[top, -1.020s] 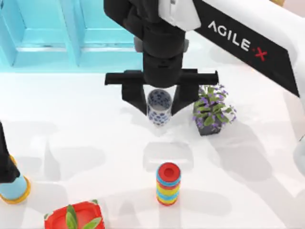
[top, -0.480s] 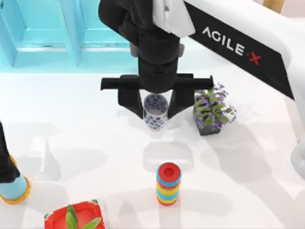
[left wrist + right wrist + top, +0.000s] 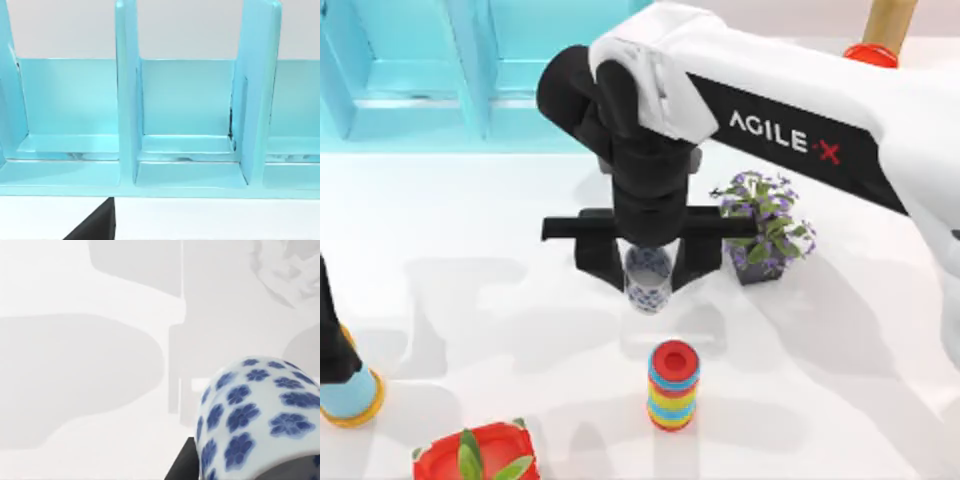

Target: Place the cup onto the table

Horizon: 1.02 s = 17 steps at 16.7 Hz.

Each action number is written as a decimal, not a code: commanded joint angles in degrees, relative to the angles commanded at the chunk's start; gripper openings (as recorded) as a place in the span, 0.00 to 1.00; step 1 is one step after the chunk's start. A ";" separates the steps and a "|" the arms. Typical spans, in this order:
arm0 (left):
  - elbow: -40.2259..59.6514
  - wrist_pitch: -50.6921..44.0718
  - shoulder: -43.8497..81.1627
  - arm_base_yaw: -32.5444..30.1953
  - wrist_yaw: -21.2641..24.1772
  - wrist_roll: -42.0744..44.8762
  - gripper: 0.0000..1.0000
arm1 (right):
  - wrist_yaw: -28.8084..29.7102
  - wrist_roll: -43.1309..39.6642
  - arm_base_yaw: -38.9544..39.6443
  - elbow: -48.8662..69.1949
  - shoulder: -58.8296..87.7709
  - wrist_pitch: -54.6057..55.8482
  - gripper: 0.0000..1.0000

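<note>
A plain white table (image 3: 470, 300) is seen from above, with a light-blue open-fronted cabinet (image 3: 440, 70) along its far edge. Near the middle of the table, just in front of the cabinet, the right gripper (image 3: 648, 272) of a black-and-white AgileX arm points straight down. Its two black fingers (image 3: 600, 262) are closed narrowly on either side of a small white cylindrical cup with a blue flower pattern and grey inside (image 3: 647, 280), which sits upright between them with its mouth facing up. Whether the cup's base touches the table cannot be told from above. In the right wrist view the cup's (image 3: 255, 415) patterned side is close to the camera, with bare white table (image 3: 75, 365) and soft shadows beyond it.

Just beside the cup, toward the table's right, stands a small dark pot of purple-flowered greenery (image 3: 765, 228). In front of the cup, farther from the cabinet, stands a red-topped rainbow-striped cylinder (image 3: 673, 385), apart from the cup. A red square planter with green leaves (image 3: 475, 455) sits at the near edge, well left of the cup.

The left arm (image 3: 332, 335) is parked at the table's left edge, far from the cup, over an orange-and-blue can (image 3: 352, 395). Its wrist camera faces the cabinet's (image 3: 190, 115) compartments.
</note>
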 joint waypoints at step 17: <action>0.00 0.00 0.00 0.00 0.00 0.00 1.00 | 0.03 0.03 0.00 -0.21 -0.09 0.15 0.98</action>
